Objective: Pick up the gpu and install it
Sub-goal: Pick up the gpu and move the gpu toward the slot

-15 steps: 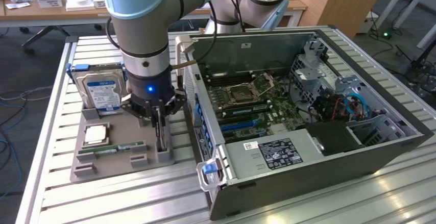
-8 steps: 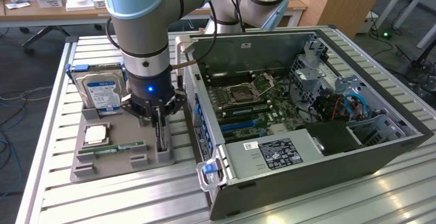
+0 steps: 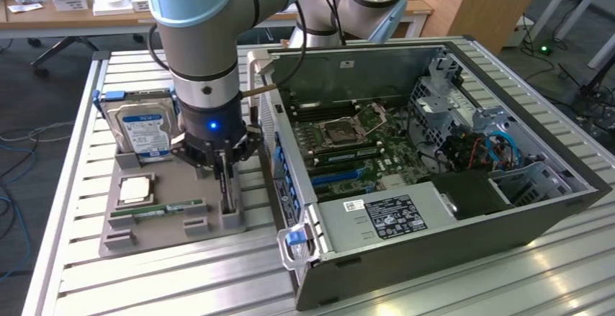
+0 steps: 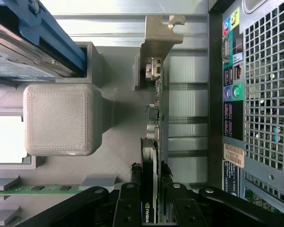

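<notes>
The gpu (image 4: pixel 154 94) stands on edge in a slot of the grey holder tray (image 3: pixel 135 240), beside the open computer case (image 3: pixel 538 208). It is a thin card, and its metal end bracket (image 4: pixel 158 35) is at the end far from the gripper. My gripper (image 4: pixel 151 198) reaches straight down over the card (image 3: pixel 227 197), one black finger (image 4: pixel 130 194) against each face, shut on it. In the exterior view the gripper (image 3: pixel 223 165) sits low at the tray's edge nearest the case. The card's lower edge still rests in the holder.
On the same tray stand a silver hard drive (image 3: pixel 144 125) with a blue-white label, a processor chip (image 3: pixel 135 188) and a green RAM stick (image 3: pixel 158 210). The case lies on its side with the motherboard (image 3: pixel 356 150) exposed. Its rear port panel (image 4: pixel 232 94) is close beside the card.
</notes>
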Motion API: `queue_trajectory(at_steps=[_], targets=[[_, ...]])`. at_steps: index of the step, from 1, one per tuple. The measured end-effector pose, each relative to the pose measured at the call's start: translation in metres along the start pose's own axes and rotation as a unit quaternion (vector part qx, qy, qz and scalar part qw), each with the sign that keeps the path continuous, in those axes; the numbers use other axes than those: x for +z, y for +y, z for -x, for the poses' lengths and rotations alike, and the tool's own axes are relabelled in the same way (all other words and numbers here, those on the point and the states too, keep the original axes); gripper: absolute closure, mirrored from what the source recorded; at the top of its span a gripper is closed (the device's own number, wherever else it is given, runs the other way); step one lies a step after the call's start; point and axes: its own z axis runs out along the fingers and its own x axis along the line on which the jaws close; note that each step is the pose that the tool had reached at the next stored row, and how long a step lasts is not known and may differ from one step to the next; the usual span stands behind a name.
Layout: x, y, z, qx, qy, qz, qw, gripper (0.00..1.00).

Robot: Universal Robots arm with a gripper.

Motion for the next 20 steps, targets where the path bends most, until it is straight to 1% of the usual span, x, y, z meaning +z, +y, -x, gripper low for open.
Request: queue_trajectory(at_steps=[2, 11, 16, 20], targets=[[0.0, 0.0, 0.0, -0.003, 0.0002, 0.0001, 1.0, 0.74], [-0.0004, 0.0001, 0.0, -0.003, 0.0001, 0.0001, 1.0, 0.74], [-0.0081, 0.0004, 0.0, -0.003, 0.0002, 0.0, 1.0, 0.74], [-0.0178, 0.0009, 0.0, -0.003, 0.0002, 0.0, 1.0, 0.74]])
